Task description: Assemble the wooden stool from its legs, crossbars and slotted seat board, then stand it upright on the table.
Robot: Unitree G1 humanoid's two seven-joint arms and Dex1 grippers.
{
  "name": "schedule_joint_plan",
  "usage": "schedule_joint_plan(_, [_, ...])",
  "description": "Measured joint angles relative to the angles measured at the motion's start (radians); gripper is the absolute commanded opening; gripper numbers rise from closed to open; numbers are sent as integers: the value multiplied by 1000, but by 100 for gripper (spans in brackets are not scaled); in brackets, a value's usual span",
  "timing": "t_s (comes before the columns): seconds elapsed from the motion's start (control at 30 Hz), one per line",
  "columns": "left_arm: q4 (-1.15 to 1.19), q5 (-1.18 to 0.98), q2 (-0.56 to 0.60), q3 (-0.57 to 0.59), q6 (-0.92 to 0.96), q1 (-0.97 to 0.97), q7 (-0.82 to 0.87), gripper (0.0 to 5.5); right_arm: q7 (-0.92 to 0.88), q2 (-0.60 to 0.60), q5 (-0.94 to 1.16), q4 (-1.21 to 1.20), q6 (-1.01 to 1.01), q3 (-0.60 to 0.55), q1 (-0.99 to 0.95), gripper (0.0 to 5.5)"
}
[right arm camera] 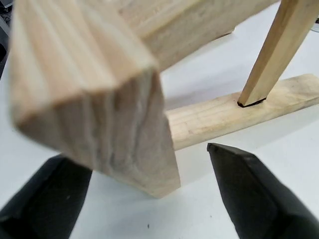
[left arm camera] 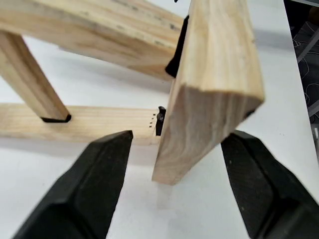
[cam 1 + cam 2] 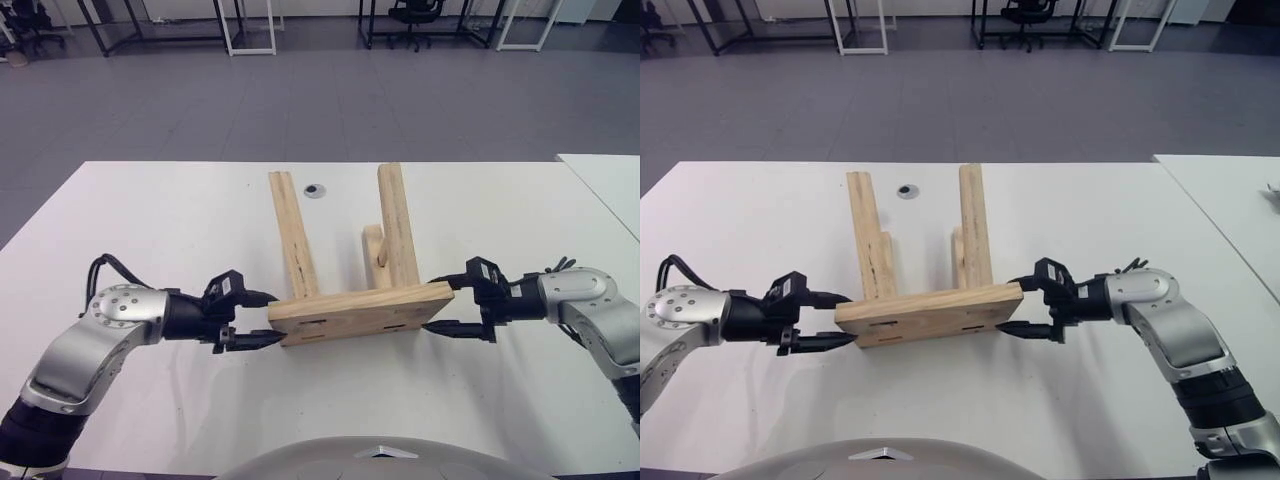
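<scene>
surface: white table | on it: wooden stool, lying on its side | small dark round spot between its legs

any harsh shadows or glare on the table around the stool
Left eye view: even, soft light, only a faint shadow on the table just in front of the seat board, no glare. Left wrist view: a pale shadow under the board's end. Right wrist view: the same under its corner.

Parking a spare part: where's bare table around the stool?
Bare: white table left of the pale wooden left leg, right of the right leg, and the near strip before the slotted seat board. Crowded: both board ends, where left claw and right claw straddle it open, and between the legs.
</scene>
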Motion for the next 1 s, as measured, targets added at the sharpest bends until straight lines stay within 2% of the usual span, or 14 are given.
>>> schedule_joint_plan(0.1, [0,-3,-2,-6,0,-5,-1,249,15,2,0,-1,3,20,-5,321])
schedule_joint_plan(0.23, [8,-5,5,-7,-8,-6,-23,172,20,11,2,-1,-9,23,-5,236])
schedule_joint_plan(0.3, [17,6,7,-7,-22,-5,-25,159,20,13,2,-1,-12,25,-5,198])
schedule_joint_plan(0.43, [18,8,1,-2,-22,-25,-21,156,39,12,33,-11,38,-4,-5,187])
schedule_joint_plan(0.53, [16,-95,3,81,44,-76,-23,156,41,6,138,-43,151,-83,-34,187])
schedule_joint_plan(0.7, [99,-394,79,215,295,-304,-66,154,41,-36,400,-34,444,-202,-219,184])
schedule_joint_plan(0.83, [281,-680,125,231,565,-541,-35,141,45,-73,610,144,792,-222,-483,169])
schedule_joint_plan(0.9, [389,-771,125,212,680,-634,-7,136,55,-78,675,238,914,-205,-586,142])
schedule_joint_plan(1.0, [671,-914,123,116,923,-875,56,134,72,-144,829,424,1061,-8,-815,134])
